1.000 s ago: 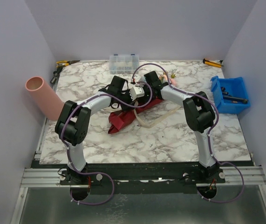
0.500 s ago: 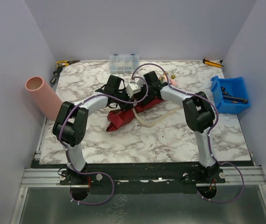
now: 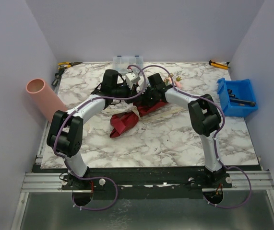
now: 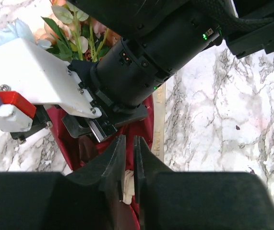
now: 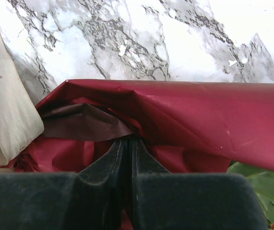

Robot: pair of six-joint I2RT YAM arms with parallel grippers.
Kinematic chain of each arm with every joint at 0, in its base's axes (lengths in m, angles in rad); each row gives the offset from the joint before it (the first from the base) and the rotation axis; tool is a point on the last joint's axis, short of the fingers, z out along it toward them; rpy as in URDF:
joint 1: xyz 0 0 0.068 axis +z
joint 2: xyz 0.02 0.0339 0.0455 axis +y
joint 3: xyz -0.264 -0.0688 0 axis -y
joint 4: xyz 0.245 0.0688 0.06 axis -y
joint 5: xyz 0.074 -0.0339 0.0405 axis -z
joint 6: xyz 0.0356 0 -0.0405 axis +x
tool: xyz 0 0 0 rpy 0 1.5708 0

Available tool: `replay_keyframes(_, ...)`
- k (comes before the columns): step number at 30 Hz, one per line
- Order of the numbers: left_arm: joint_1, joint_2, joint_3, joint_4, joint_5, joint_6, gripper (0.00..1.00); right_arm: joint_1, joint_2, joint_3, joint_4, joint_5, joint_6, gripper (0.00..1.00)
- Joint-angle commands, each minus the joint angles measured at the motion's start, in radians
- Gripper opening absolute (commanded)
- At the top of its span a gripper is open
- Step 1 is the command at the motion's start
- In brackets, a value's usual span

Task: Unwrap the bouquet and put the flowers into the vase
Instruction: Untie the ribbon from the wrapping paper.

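Maroon bouquet pinched in right end effector; left end effector nearly together, right wrist ahead.

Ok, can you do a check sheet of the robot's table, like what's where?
Surface: marble table, bouquet lying mid-table.
Job's things: bouquet in its wrap; flowers poke out the far end; ribbon trails beside; vase tilted at left edge, no flowers in it.
Clutter: clear box and tools at back; orange tool back right; blue bin right.
Pincers: left pincer nearly shut, empty; right pincer shut on wrap.
Cables: purple cables loop by the front rail.
Surroundings: plain walls.
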Motion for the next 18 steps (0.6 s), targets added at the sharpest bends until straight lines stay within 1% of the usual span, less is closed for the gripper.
replay_keyframes(1,0.006,-0.012,0.0,-0.053,-0.005,0.064,0.25,0.007,0.176,-0.099,-0.249,0.114,-0.024,0.1)
replay_keyframes(4,0.006,-0.005,0.001,-0.105,-0.04,0.1,0.32,0.007,0.177,-0.1,-0.249,0.114,-0.023,0.1)
replay_keyframes(8,0.012,-0.02,-0.045,-0.127,-0.055,0.123,0.47,0.007,0.173,-0.102,-0.247,0.115,-0.023,0.09)
replay_keyframes(10,0.015,-0.035,-0.072,-0.13,-0.058,0.135,0.51,0.007,0.17,-0.104,-0.245,0.113,-0.024,0.09)
replay_keyframes(12,0.018,-0.051,-0.093,-0.13,-0.069,0.14,0.53,0.006,0.165,-0.108,-0.239,0.112,-0.025,0.1)
replay_keyframes(14,0.023,-0.056,-0.106,-0.131,-0.074,0.134,0.52,0.006,0.158,-0.113,-0.232,0.113,-0.028,0.1)
replay_keyframes(18,0.041,-0.038,-0.102,-0.127,-0.076,0.096,0.45,0.007,0.139,-0.114,-0.228,0.112,-0.025,0.11)
